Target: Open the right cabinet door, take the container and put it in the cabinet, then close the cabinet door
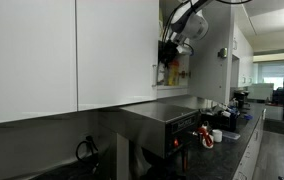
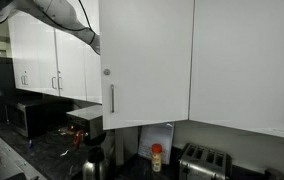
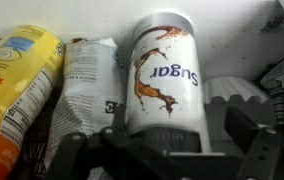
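- Sugar container (image 3: pixel 164 75) sits in the cabinet (image 3: pixel 82 20); gripper (image 3: pixel 167 150) spread wide, holding nothing.
- Next: back out straight, then shut the right cabinet door (image 2: pixel 147 60) (probably this one).

This is a kitchen, seemingly a shared one beside an office floor. Glossy white wall cabinets (image 2: pixel 52 55) hang above a dark countertop (image 2: pixel 37 158) carrying a microwave (image 2: pixel 27 118), a toaster (image 2: pixel 204 160) and a jug (image 2: pixel 94 160). In an exterior view, an open room with large windows (image 1: pixel 282 72) lies beyond the counter. The wrist view shows food packets (image 3: pixel 17 75) beside the container (image 3: pixel 165 75), labelled Sugar.
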